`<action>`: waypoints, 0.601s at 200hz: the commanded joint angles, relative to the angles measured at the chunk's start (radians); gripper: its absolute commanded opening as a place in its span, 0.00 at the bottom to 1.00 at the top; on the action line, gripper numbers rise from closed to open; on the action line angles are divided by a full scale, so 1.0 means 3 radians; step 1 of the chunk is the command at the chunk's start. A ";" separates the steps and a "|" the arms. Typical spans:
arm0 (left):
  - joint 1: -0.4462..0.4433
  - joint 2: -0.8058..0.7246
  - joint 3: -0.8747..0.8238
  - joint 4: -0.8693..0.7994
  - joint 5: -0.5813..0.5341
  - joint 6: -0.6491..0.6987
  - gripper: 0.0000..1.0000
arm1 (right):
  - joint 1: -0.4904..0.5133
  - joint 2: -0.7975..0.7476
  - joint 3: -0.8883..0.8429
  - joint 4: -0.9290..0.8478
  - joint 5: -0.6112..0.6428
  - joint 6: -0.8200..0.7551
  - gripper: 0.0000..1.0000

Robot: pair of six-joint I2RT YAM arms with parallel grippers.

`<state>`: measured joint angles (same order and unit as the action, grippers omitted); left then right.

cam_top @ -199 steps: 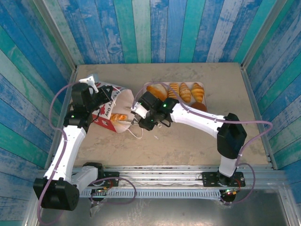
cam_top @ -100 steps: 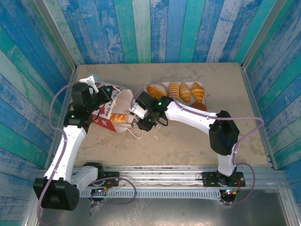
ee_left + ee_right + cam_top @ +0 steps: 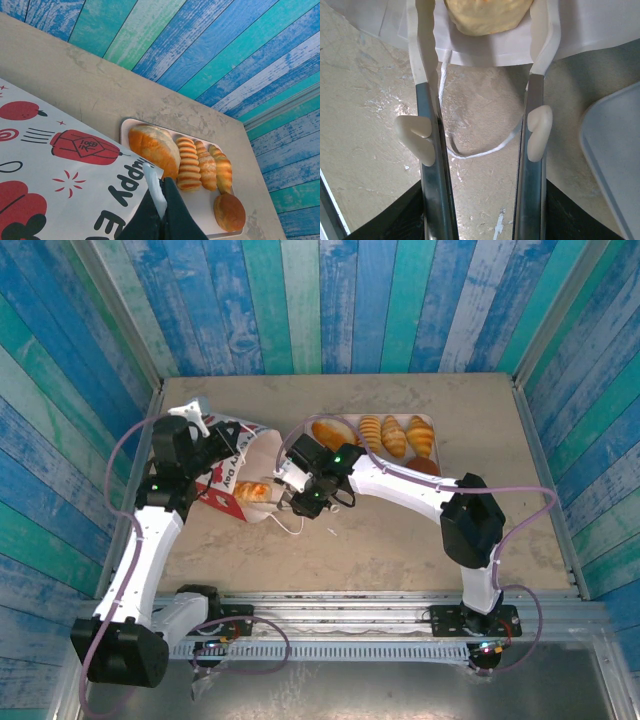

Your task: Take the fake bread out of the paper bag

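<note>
While the right gripper [image 3: 482, 45] is hanging half open and empty at the paper bag [image 3: 222, 478] mouth, closing risks pinching paper or the string handle [image 3: 470, 152] and tugging the bag from the left gripper [image 3: 159, 212], which is clamping its other handle. The fake bread [image 3: 487, 12] is lying just inside, between the fingertips, top centre of the right wrist view.

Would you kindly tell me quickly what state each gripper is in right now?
Left gripper: closed on the paper bag's string handle.
Right gripper: open, fingers either side of a fake bread at the bag's mouth.
</note>
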<state>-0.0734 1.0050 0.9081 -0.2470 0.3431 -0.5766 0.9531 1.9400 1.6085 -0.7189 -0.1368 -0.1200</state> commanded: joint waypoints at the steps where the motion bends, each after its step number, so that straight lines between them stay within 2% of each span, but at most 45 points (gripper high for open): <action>1: -0.0006 0.0020 -0.0007 0.0107 0.0063 0.0015 0.00 | -0.0018 0.0012 0.0081 -0.0057 -0.0049 0.0015 0.51; 49: -0.0006 0.0040 -0.0007 0.0097 0.0101 0.0024 0.00 | -0.0020 -0.0094 0.0024 -0.0048 0.0007 0.0013 0.46; 120: -0.0002 0.0065 -0.0006 0.0180 0.0143 -0.0069 0.00 | -0.0023 -0.0620 -0.0341 0.0063 0.0169 -0.0090 0.43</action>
<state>-0.0734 1.0145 0.9081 -0.2382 0.3645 -0.5812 0.9524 1.8565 1.5482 -0.7170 -0.1081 -0.1249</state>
